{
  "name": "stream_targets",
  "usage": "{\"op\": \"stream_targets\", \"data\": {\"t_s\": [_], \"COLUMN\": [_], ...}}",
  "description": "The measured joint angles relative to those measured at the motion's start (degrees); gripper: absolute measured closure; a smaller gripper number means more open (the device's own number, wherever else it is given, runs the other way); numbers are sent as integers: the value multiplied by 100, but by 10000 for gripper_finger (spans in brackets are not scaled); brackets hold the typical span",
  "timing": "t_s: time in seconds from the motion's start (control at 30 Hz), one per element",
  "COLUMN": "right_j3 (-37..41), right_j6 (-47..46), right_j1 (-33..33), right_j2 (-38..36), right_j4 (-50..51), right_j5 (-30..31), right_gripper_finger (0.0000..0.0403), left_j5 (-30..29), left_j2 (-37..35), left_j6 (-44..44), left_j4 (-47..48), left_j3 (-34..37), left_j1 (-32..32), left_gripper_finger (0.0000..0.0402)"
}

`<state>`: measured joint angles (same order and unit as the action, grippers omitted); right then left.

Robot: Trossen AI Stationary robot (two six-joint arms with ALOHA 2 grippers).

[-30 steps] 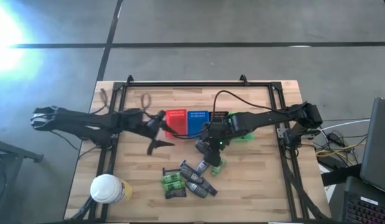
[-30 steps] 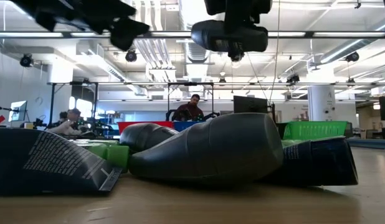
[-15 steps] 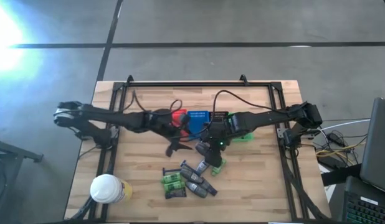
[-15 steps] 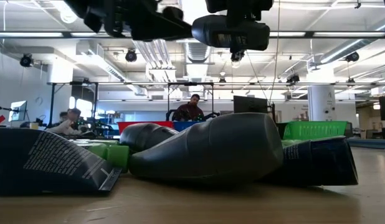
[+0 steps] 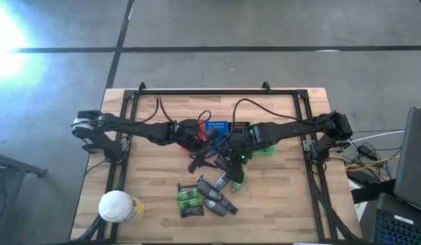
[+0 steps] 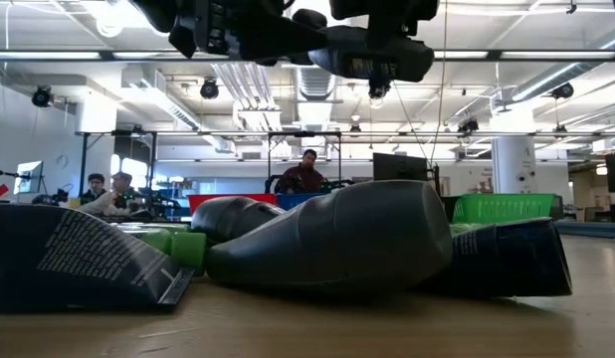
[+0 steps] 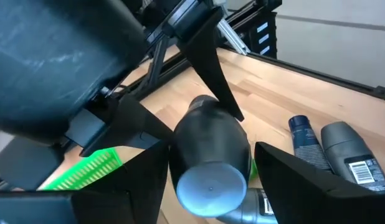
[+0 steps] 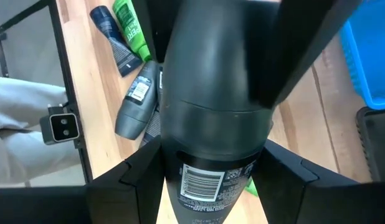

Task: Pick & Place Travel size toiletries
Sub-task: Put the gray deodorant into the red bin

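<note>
My right gripper [image 5: 227, 165] hangs over the table's middle, shut on a grey oval mini bottle [image 8: 212, 118]. From the left, my left gripper [image 7: 211, 190] stands open, a finger on each side of that bottle's round end [image 7: 210, 186]. On the table in front of them lies the pile of travel size toiletries [image 5: 207, 195]. It holds green packets [image 5: 189, 199], grey bottles [image 5: 215, 202] and a dark blue tube [image 7: 303, 132]. The low view shows a grey bottle [image 6: 337, 239] lying on its side close to that camera. My right gripper pinches the grey bottle's body by its two sides, at the barcode label [image 8: 208, 177]. Its fingers [image 7: 208, 68] slant down onto it from above. The bottle is lifted clear of the table, its round end toward my left gripper. My left gripper's fingers [image 7: 142, 186] flank that round end; whether they touch it I cannot tell.
Red [image 5: 192, 126], blue [image 5: 216, 128], black [image 5: 240, 126] and green [image 5: 268, 148] baskets stand in a row just behind the grippers. A white-lidded container [image 5: 118, 206] stands at the near left corner. A black frame [image 5: 204, 90] borders the table.
My left gripper has swung toward the table's right edge and rolled about its own axis, coming up to the bottle in my right gripper. The right gripper and the bottle have kept still.
</note>
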<state>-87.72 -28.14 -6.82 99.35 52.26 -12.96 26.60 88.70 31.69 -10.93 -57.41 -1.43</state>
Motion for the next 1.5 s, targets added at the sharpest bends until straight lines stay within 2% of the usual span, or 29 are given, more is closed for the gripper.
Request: {"op": "stream_targets", "data": {"t_s": [0.57,0.8,1.07,1.17,1.37,1.5], "right_j3": [0,9,11,11,-9,-9], "right_j6": [204,218,203,199,156,-28], "right_j1": [143,171,176,180,170,139], "right_j2": [11,13,15,7,-176,-432], "right_j4": [-78,-183,-236,-174,-60,267], "right_j5": [121,354,424,543,1014,1553], "right_gripper_finger": [206,200,200,180,115,77], "left_j5": [180,221,206,-38,-264,-951], "left_j2": [169,166,123,41,-83,-142], "left_j6": [-56,22,105,153,244,318], "left_j4": [-255,-223,-123,36,699,1397], "left_j3": [0,2,13,13,35,54], "left_j1": [-2,-25,-42,-66,-122,-140], "left_gripper_finger": [161,197,197,197,197,197]}}
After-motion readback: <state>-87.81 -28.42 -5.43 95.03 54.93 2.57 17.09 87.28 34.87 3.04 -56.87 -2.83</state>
